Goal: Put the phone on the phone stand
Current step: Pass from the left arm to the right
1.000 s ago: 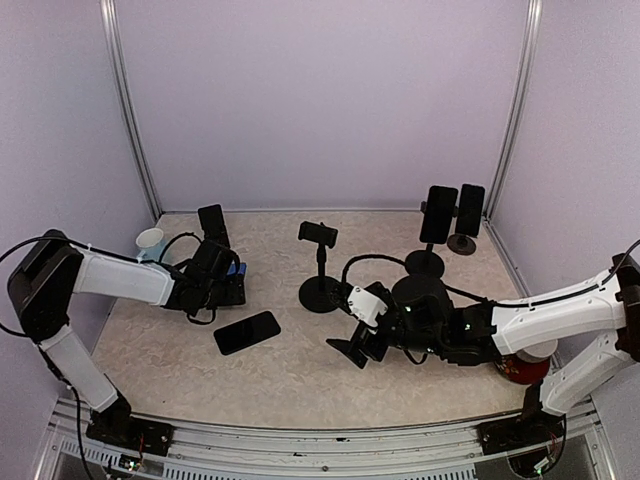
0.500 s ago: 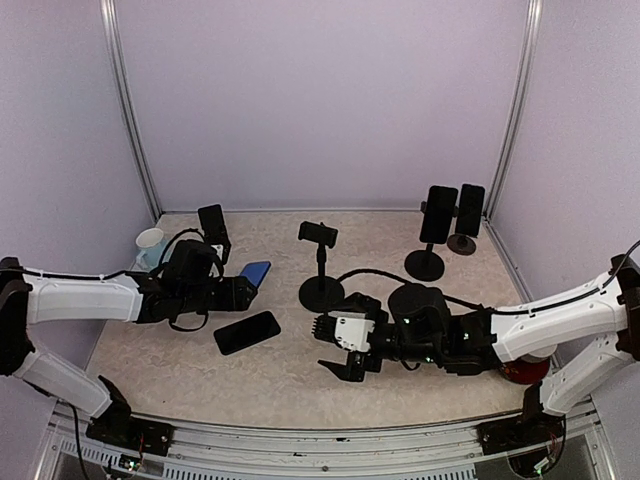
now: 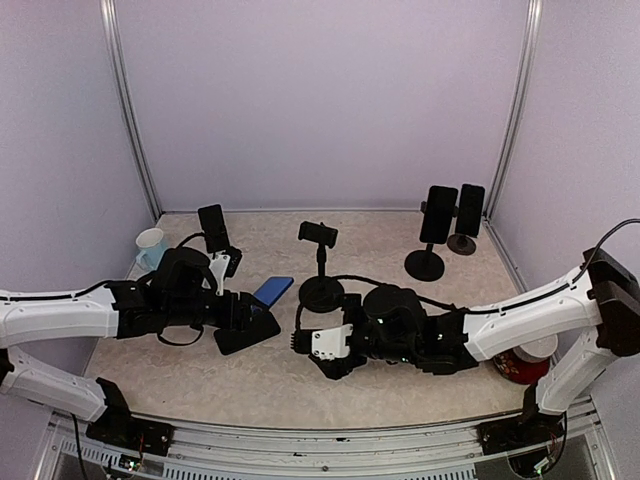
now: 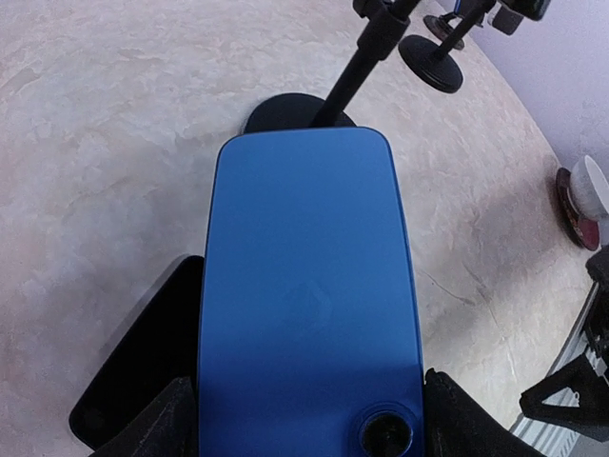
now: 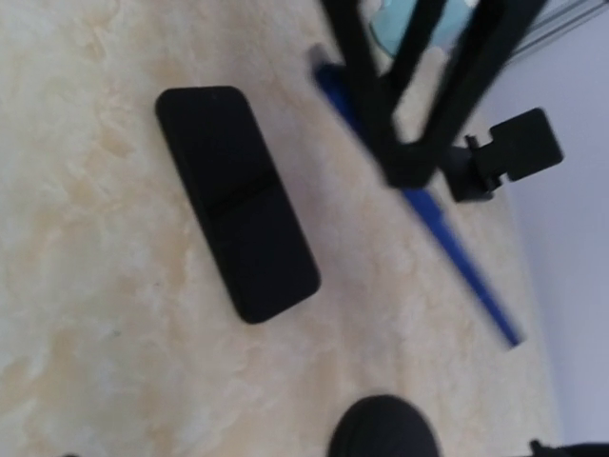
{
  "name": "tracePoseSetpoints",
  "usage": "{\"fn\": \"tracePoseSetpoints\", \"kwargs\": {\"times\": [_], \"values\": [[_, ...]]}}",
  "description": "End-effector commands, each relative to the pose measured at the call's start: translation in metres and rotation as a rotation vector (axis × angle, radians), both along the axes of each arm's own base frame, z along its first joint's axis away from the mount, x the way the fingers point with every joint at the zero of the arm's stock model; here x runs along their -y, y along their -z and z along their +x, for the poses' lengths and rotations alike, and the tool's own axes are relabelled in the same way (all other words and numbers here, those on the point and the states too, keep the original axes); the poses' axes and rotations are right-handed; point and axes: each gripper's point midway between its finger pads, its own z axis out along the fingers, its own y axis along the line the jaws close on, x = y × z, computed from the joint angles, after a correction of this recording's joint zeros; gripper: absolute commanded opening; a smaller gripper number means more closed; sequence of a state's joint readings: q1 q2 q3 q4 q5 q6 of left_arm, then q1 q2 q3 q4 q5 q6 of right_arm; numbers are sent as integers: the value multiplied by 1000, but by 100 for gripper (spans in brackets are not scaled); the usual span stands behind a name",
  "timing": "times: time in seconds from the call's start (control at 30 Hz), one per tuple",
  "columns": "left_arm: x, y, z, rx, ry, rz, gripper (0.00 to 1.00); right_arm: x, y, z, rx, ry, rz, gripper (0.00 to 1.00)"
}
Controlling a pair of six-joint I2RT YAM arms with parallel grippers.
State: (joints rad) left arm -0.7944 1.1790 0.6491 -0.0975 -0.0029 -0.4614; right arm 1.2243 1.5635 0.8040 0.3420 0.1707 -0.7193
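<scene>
My left gripper (image 3: 250, 306) is shut on a blue phone (image 3: 273, 290), held tilted just above the table. In the left wrist view the blue phone (image 4: 309, 286) fills the middle, with a black finger (image 4: 157, 428) at each side of its near end. The phone stand (image 3: 320, 262), a black pole with a clamp on a round base, rises just right of the phone; its pole (image 4: 366, 52) shows right beyond the phone's far end. My right gripper (image 3: 320, 350) hovers open and empty in front of the stand's base.
A black phone (image 3: 240, 337) lies flat under the left gripper, and this black phone (image 5: 236, 200) shows whole in the right wrist view. Two phones on stands (image 3: 438, 215) are at the back right, another (image 3: 212, 222) at the back left, beside a light blue mug (image 3: 150, 242). A red dish (image 3: 518, 368) sits at right.
The left arm has carried the blue phone rightward, up to the stand. The right gripper has slid left and turned, staying open.
</scene>
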Motion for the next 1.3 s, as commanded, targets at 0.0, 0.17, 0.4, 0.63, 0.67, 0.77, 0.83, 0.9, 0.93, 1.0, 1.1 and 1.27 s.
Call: {"fn": "tracePoseSetpoints", "kwargs": {"times": [0.0,0.17,0.4,0.63,0.67,0.77,0.83,0.9,0.93,1.0,1.1,1.27], "values": [[5,-4,-17,-6,58,4,28,-10,-7,3,122,-24,19,100],[10,-10,-34,-26,96,-16,28,-15,-4,6,194,-43,26,100],[30,-21,-60,-46,193,-42,27,-27,4,10,208,-81,20,98],[42,-22,-82,-73,267,-45,27,-26,7,20,207,-80,12,87],[44,-24,-85,-74,277,-50,27,-26,7,21,199,-83,11,85],[47,-27,-92,-79,303,-66,27,-24,12,23,177,-91,2,74],[48,-31,-94,-77,317,-78,27,-24,15,23,166,-98,-2,61],[49,-33,-95,-77,324,-88,27,-24,17,22,163,-105,-8,57],[50,-34,-96,-77,326,-90,27,-24,17,22,160,-105,-7,55],[50,-35,-96,-75,327,-91,27,-24,16,22,154,-104,-6,42],[51,-35,-95,-75,329,-91,27,-24,15,17,142,-128,3,28],[52,-37,-96,-71,334,-101,27,-25,15,14,131,-144,1,11]]}}
